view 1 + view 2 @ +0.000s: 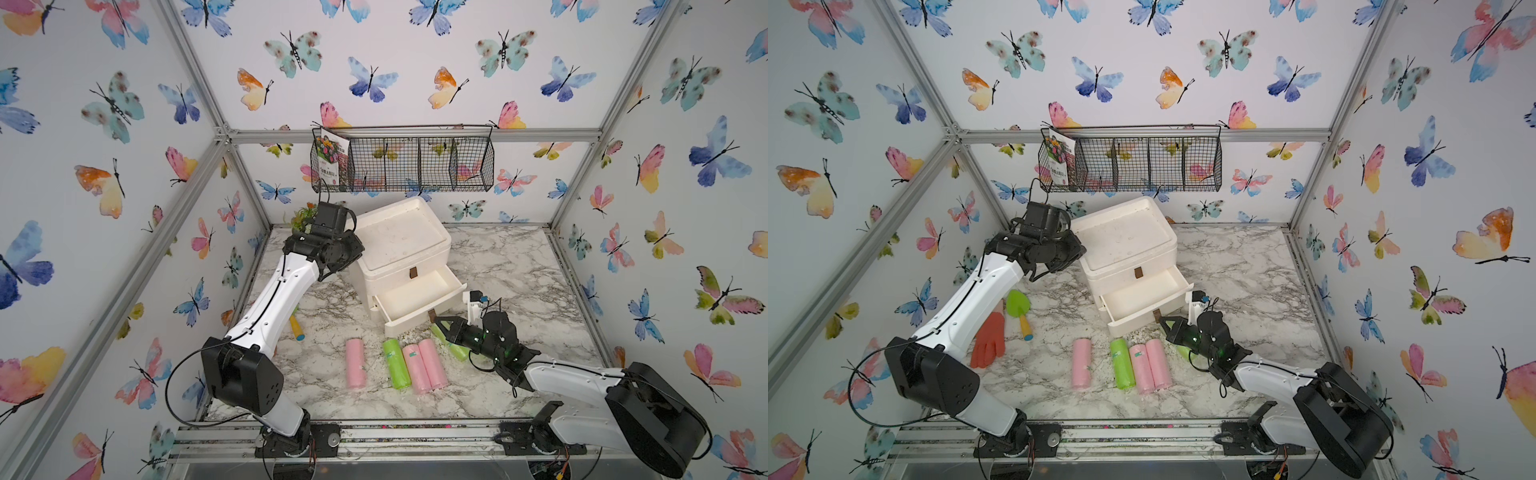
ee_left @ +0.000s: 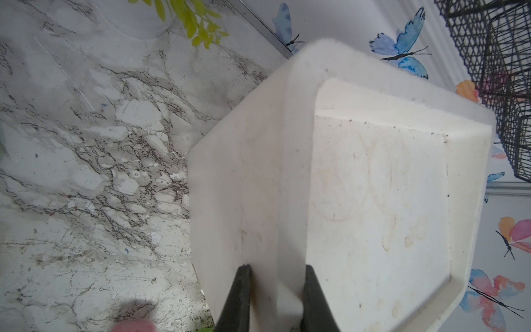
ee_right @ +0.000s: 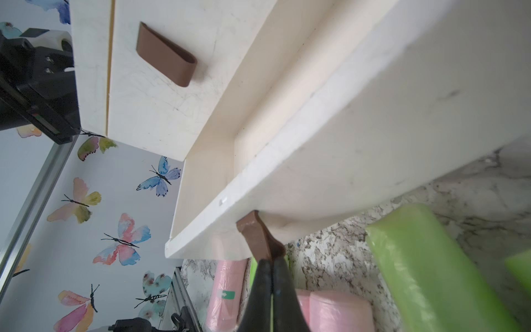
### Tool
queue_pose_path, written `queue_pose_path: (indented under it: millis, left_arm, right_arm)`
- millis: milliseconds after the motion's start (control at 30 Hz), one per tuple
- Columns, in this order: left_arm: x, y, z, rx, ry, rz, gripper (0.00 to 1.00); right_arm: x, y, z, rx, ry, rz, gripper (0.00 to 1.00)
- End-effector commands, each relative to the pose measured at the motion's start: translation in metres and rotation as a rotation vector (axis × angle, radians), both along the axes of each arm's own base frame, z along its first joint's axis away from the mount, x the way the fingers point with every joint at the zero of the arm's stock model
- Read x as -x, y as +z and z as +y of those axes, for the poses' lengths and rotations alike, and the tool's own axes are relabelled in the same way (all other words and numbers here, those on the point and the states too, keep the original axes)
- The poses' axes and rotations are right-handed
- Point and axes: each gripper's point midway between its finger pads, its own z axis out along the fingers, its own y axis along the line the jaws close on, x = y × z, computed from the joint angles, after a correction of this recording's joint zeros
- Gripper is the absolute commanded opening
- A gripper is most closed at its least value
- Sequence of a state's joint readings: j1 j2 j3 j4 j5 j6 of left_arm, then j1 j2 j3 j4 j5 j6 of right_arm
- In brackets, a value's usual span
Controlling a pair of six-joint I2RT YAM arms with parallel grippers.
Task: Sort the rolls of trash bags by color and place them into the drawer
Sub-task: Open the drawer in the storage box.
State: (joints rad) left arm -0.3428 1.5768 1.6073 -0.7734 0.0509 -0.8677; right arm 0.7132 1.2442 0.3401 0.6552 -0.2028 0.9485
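The white drawer box [image 1: 401,237] stands at the back with its lower drawer [image 1: 415,297] pulled open and bare inside. My right gripper [image 3: 270,263] is shut on that drawer's brown pull tab [image 3: 255,230]; in both top views it sits at the drawer's front [image 1: 434,318] [image 1: 1160,319]. My left gripper [image 2: 277,270] is shut on the box's top rim [image 2: 287,201]. In front of the drawer, three pink rolls [image 1: 356,363] [image 1: 415,368] [image 1: 432,363] and a green roll [image 1: 395,363] lie on the table. Another green roll [image 1: 451,347] lies partly under my right gripper.
An orange glove [image 1: 990,340] and a green trowel [image 1: 1019,309] lie at the left beside my left arm. A black wire basket [image 1: 403,166] holding a seed packet hangs on the back wall. A small plant [image 1: 303,214] stands in the back left corner.
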Motion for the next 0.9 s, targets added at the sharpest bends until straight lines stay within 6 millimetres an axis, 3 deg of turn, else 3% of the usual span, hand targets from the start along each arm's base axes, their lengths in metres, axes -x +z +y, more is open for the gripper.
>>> queue_pose_path:
  millis: [0,100,233,400,733,867]
  left_arm:
    - [-0.031,0.038,-0.035,0.21,-0.015,-0.123,0.04]
    - [-0.032,0.039,-0.033,0.204,-0.011,-0.126,0.04]
    - [-0.034,0.041,-0.032,0.193,-0.01,-0.13,0.04]
    - [-0.035,0.041,-0.032,0.188,-0.013,-0.13,0.04]
    - [-0.041,0.045,-0.025,0.175,-0.006,-0.138,0.05]
    - [-0.046,0.047,-0.023,0.162,-0.005,-0.142,0.05]
  right_arm:
    - [0.016,-0.031,-0.011,0.103,0.013,0.072,0.08]
    - [0.016,-0.033,-0.02,0.178,-0.003,0.083,0.32]
    - [0.012,-0.028,-0.035,0.31,-0.044,0.087,0.44]
    - [0.012,-0.039,-0.055,0.478,-0.08,0.136,0.49]
    - [0.016,-0.07,-0.072,0.635,-0.081,0.189,0.57]
    - [0.014,-0.07,-0.077,0.66,-0.099,0.168,0.59]
